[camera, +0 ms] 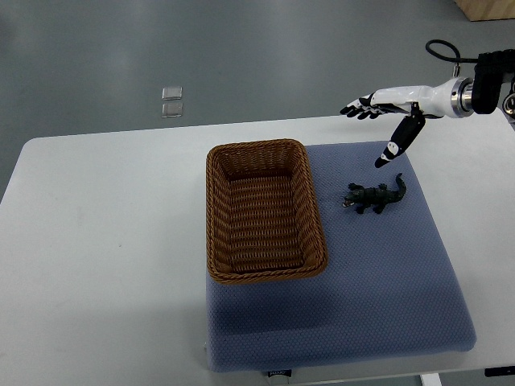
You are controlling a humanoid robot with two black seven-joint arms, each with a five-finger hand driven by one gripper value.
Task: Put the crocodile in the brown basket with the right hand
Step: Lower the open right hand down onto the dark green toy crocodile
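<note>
The right hand (pixel 396 100) hangs wide and empty, thumb turned down as if to prepare a grasp. The crocodile (pixel 376 195) lies near it on the mat (pixel 362 305), and the basket (pixel 213 211) is further to the hand's left.

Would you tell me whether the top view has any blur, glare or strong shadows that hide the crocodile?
Top view: light is soft and even; the crocodile and right hand look sharp; the basket throws a faint shadow on the blue mat; no glare on the table.
</note>
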